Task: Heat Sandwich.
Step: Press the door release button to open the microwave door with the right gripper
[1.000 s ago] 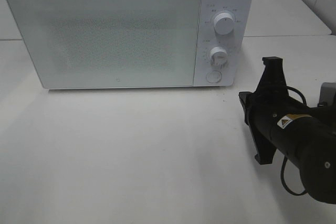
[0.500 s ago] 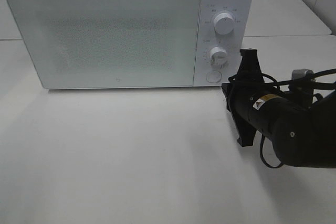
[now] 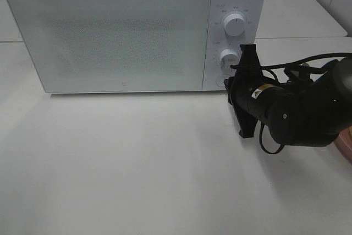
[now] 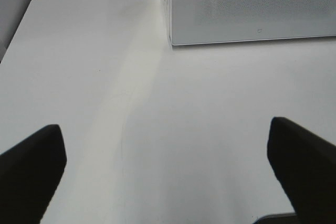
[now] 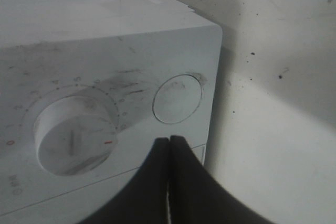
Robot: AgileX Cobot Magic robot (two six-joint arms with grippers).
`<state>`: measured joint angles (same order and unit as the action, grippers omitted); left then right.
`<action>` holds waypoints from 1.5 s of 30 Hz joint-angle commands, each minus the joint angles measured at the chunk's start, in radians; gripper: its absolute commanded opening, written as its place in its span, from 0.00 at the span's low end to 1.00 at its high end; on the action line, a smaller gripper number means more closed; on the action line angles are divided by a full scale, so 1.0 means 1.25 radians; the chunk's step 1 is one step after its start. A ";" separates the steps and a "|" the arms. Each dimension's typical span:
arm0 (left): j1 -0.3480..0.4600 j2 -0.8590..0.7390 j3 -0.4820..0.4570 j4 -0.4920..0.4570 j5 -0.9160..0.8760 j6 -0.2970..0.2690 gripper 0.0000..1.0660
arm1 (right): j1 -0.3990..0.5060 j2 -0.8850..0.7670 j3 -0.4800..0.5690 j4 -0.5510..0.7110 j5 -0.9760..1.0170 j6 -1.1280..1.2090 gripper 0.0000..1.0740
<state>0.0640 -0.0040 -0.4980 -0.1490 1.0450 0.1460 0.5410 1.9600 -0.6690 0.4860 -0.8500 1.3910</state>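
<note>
two jaws shut tight, holding nothing: centre the right gripper (image 5: 169, 141) on the round button (image 5: 177, 99) (likely the door release, beside the lower dial (image 5: 73, 141)) and press squarely.

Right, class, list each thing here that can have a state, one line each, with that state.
White box-shaped microwave oven: door shut.
Round white button on its panel: no contact visible.
Left black pincer: open, empty.
Right black pincer: shut, empty, tip near the button.
</note>
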 commanded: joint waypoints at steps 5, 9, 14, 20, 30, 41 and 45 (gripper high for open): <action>-0.004 -0.021 0.001 -0.001 -0.011 -0.002 0.95 | -0.034 0.034 -0.053 -0.027 0.030 0.002 0.00; -0.004 -0.021 0.001 -0.001 -0.011 -0.002 0.95 | -0.050 0.043 -0.078 -0.033 0.060 0.001 0.00; -0.004 -0.021 0.001 -0.001 -0.011 -0.002 0.95 | -0.051 0.062 -0.109 -0.034 0.079 0.002 0.00; -0.004 -0.021 0.001 -0.001 -0.011 -0.002 0.95 | -0.051 0.086 -0.132 -0.026 0.074 0.002 0.00; -0.004 -0.021 0.001 -0.001 -0.011 -0.002 0.95 | -0.051 0.101 -0.146 0.012 -0.010 -0.006 0.01; -0.004 -0.021 0.001 -0.001 -0.011 -0.002 0.95 | -0.051 0.139 -0.189 0.015 -0.110 -0.003 0.01; -0.004 -0.021 0.001 -0.001 -0.011 -0.002 0.95 | -0.051 0.154 -0.205 0.017 -0.187 -0.006 0.00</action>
<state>0.0640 -0.0040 -0.4980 -0.1490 1.0450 0.1460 0.4970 2.1570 -0.8650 0.5140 -0.8770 1.3920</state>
